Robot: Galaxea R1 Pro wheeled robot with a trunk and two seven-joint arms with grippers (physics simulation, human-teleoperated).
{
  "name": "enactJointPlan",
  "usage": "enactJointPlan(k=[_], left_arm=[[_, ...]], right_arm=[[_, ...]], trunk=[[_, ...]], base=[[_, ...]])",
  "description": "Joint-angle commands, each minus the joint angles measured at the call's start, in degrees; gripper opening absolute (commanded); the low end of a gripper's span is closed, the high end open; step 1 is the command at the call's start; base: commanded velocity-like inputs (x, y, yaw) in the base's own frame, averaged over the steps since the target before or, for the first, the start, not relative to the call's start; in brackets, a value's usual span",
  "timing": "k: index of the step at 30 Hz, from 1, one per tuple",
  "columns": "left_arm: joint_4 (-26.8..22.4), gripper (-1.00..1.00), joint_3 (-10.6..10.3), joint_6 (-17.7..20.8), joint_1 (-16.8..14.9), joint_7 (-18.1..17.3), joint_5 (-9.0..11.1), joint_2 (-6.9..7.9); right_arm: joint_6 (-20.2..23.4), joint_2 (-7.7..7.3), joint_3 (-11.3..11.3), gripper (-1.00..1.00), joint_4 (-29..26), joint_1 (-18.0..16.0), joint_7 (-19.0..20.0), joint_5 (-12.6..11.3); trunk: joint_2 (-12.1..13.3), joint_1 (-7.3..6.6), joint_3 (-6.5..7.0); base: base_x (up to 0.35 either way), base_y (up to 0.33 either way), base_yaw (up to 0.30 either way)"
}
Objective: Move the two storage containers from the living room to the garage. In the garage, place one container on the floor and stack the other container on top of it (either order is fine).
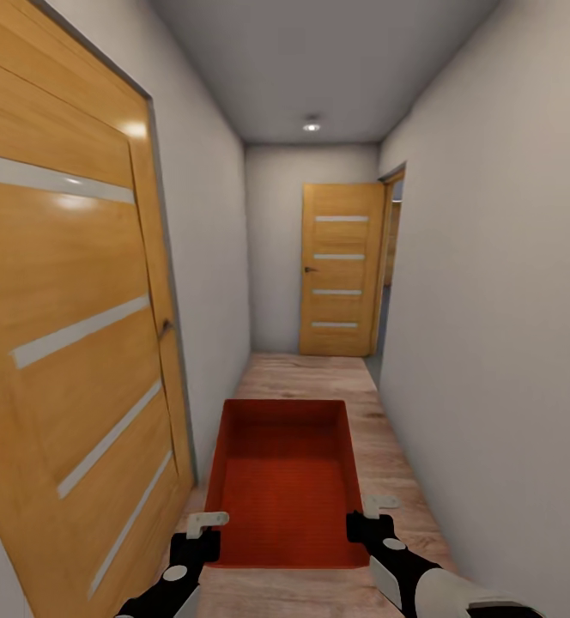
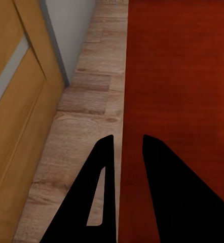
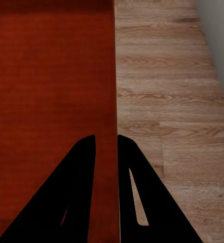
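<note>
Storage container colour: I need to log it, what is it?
Orange-red, plain inside and out; the storage container shows best in the head view, held between both grippers.

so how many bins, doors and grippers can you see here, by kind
bins: 1, orange-red, held between both grippers
doors: 2, a near one on the left and a far one at the hallway's end
grippers: 2, left and right
total: 5
</note>
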Motion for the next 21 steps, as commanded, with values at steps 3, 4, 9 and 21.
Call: enactJointPlan(k=[3,4,9,21], left_arm=[[-0.1,-1.0,0.6,-2.9,-0.1,0.6,-0.3,0.01],[-0.1,-1.0,0.6,-2.9,-0.1,0.6,-0.3,0.01],[-0.1,-1.0,0.6,-2.9,-0.1,0.6,-0.3,0.01],[-0.1,-1.0,0.6,-2.9,-0.1,0.6,-0.3,0.01]], right_arm=[[-0.3,-0.01,-1.5,-1.0,0.2,0.0,-0.8,-1.2],[-0.3,-0.01,-1.5,-1.0,0.2,0.0,-0.8,-1.2],[-0.3,-0.01,-1.5,-1.0,0.2,0.0,-0.8,-1.2],[-0.3,-0.01,-1.5,-1.0,0.2,0.0,-0.8,-1.2]], trunk=[[-0.1,0.05,-0.1],[-0.1,0.05,-0.1],[-0.1,0.05,-0.1],[-0.1,0.05,-0.1]], base=[[0.322,0.0,-0.011],[0.322,0.0,-0.133],[0.322,0.0,-0.209],[0.322,0.0,-0.076]])
